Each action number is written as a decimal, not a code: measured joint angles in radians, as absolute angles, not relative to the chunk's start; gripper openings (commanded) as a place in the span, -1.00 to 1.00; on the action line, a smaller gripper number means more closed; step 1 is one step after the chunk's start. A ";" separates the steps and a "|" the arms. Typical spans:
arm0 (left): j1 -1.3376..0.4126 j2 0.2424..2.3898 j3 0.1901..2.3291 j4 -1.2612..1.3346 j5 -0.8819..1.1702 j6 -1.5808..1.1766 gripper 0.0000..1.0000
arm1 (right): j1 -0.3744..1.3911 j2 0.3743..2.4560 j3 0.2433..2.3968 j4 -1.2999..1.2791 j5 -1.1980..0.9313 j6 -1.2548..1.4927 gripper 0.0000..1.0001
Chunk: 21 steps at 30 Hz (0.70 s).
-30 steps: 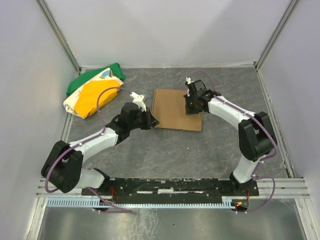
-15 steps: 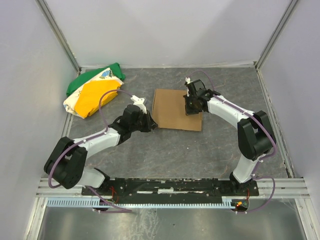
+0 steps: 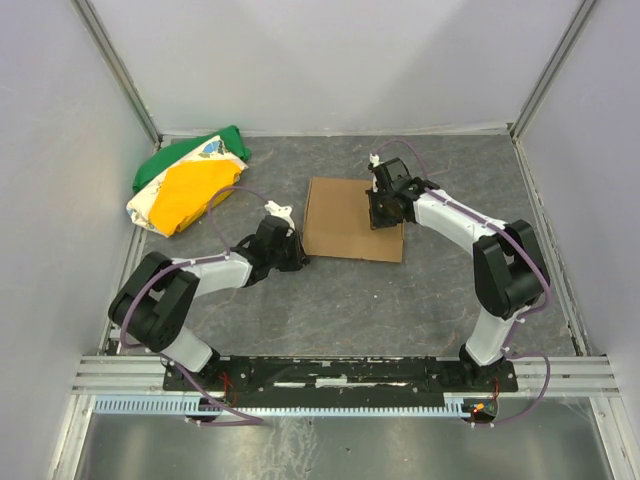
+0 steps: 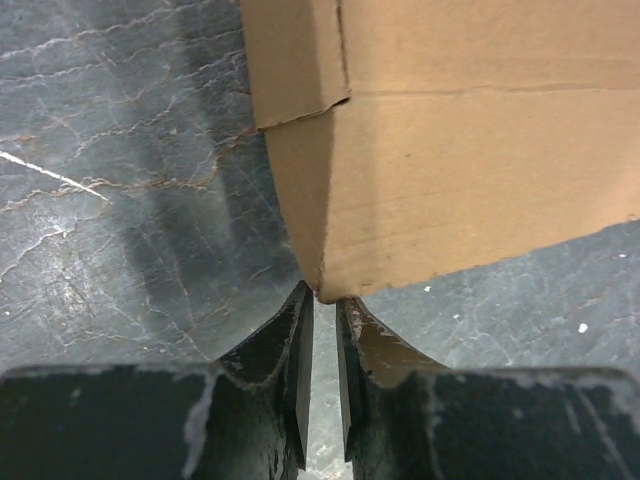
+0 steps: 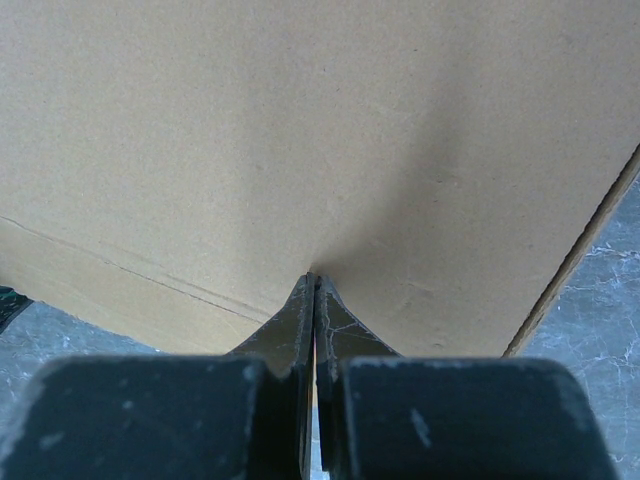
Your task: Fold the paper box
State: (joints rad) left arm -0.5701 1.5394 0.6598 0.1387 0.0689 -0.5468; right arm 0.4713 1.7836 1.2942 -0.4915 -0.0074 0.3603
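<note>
The paper box (image 3: pixel 345 222) is plain brown cardboard lying flat mid-table. In the left wrist view the box (image 4: pixel 480 150) shows a raised near-left corner with a side flap. My left gripper (image 3: pixel 298 258) lies low on the table at that corner. Its jaws (image 4: pixel 322 298) stand a narrow gap apart, and the tips grip the corner between them. My right gripper (image 3: pixel 378 214) is shut and empty. Its tips (image 5: pixel 315 278) press down on the top of the box (image 5: pixel 300 130) near the right edge.
A green, yellow and white cloth bundle (image 3: pixel 185 185) lies at the back left by the wall. Grey stone-patterned table (image 3: pixel 330 300) lies in front of the box. Enclosure walls stand on three sides.
My left gripper has drawn back towards the near left and sunk lower, from the box's left edge to its near-left corner. The box and my right gripper have stayed put.
</note>
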 measured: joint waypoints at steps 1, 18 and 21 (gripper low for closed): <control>-0.571 1.554 0.660 0.143 0.060 -0.547 -0.57 | 0.471 1.786 1.296 -0.492 -0.007 0.360 -0.97; -0.589 1.446 0.649 0.145 0.081 -0.548 -0.59 | 0.471 1.817 1.320 -0.495 -0.008 0.347 -0.97; -0.593 1.328 0.640 0.117 0.080 -0.548 -0.58 | 0.471 1.818 1.324 -0.495 -0.007 0.344 -0.97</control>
